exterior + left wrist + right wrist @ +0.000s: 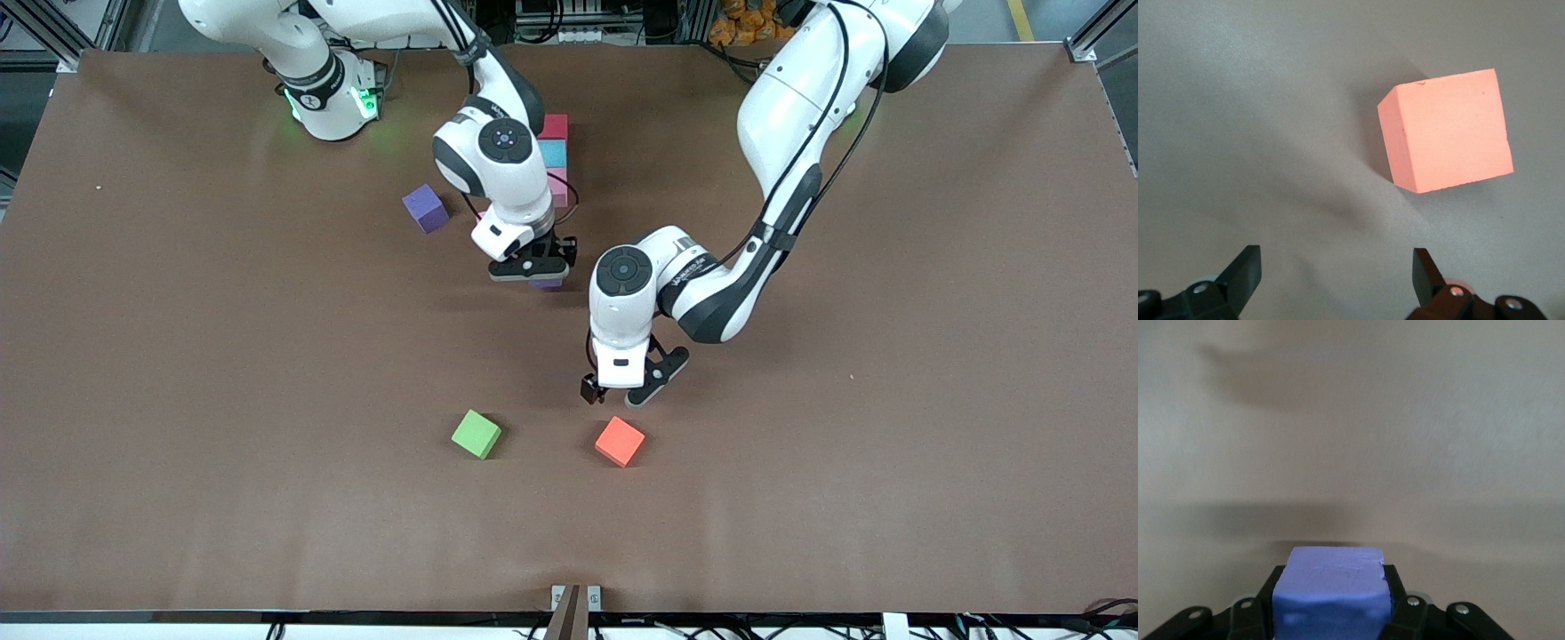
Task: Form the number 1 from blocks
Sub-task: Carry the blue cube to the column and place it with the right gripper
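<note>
Right hand (533,271) clamped on purple block (1331,593); left hand (615,394) wide apart above orange block (620,441).

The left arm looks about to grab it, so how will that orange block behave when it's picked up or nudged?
The orange block looks like matte foam with a faint crease on top, so it is probably light and slightly squashy. Its flat faces suggest it would slide, not roll. The left gripper hangs beside it with jaws wide open; the dull surface should grip well.
</note>
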Controlling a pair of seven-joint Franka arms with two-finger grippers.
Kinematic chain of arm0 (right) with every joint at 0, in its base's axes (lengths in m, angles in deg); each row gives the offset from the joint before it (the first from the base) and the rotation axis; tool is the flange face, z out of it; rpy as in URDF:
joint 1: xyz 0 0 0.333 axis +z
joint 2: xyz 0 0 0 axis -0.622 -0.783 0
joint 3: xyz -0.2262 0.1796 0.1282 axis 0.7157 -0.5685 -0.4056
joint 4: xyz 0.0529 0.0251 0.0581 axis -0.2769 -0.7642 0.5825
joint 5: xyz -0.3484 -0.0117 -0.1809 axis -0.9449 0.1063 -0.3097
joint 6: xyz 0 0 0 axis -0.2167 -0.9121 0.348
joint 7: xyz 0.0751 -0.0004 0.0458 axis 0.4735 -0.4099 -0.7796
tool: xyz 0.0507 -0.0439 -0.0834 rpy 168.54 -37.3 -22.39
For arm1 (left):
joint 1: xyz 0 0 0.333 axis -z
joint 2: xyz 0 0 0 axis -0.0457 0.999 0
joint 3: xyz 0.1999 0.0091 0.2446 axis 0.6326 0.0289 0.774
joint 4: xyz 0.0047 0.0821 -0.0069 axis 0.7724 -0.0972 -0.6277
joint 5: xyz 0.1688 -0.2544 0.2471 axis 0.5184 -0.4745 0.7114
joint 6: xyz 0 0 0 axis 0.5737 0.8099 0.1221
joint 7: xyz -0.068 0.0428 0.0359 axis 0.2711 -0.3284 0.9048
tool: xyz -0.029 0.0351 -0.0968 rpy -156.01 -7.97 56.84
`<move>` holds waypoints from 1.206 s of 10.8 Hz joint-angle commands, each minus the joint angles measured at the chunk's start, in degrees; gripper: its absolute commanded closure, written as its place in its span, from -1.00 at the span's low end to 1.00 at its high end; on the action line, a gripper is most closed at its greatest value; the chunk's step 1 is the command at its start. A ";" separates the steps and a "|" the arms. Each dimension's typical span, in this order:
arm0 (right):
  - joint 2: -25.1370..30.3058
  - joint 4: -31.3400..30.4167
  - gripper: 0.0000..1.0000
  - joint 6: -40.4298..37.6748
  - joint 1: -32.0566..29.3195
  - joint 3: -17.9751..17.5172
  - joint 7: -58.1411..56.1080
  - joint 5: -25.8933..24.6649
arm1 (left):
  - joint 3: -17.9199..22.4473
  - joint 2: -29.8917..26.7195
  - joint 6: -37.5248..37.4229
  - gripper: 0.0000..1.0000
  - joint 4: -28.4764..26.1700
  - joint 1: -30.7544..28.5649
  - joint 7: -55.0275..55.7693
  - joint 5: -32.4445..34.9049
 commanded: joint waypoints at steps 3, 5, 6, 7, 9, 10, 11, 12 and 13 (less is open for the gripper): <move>2.70 -7.42 -0.26 0.42 1.69 -3.77 1.01 1.25 | 0.37 0.40 0.00 -1.00 0.68 0.55 1.29 0.65; 2.61 -8.12 -0.26 0.51 3.10 -4.65 2.77 2.13 | 0.37 0.05 -0.09 -1.00 0.68 0.63 1.29 0.91; 2.87 -9.09 -0.26 1.12 3.01 -5.10 2.77 2.14 | 0.37 0.05 -0.18 -1.00 0.60 1.07 1.29 0.82; 2.96 -10.05 -0.27 2.35 3.10 -5.19 2.77 2.14 | 0.37 -0.04 -0.18 -1.00 0.60 1.77 1.29 0.73; 2.79 -10.67 -0.30 3.15 3.53 -5.19 2.77 2.14 | 0.29 -0.04 -0.26 -1.00 0.60 2.30 1.29 0.65; 2.88 -10.68 -0.50 3.15 3.54 -5.19 3.03 2.14 | 0.29 -0.04 -0.27 -1.00 0.60 2.65 1.38 0.65; 3.05 -10.68 -1.00 3.06 3.54 -5.19 3.99 2.14 | 0.29 -0.13 -0.35 -1.00 0.60 3.09 1.38 0.65; 4.44 -10.68 -1.00 2.45 3.19 -5.19 4.53 2.14 | 0.20 -0.21 -0.44 -1.00 0.60 4.05 1.38 0.56; 6.55 -11.03 -1.00 1.58 2.49 -5.19 4.53 2.14 | 0.02 -0.21 -0.88 -1.00 0.60 4.58 1.38 0.56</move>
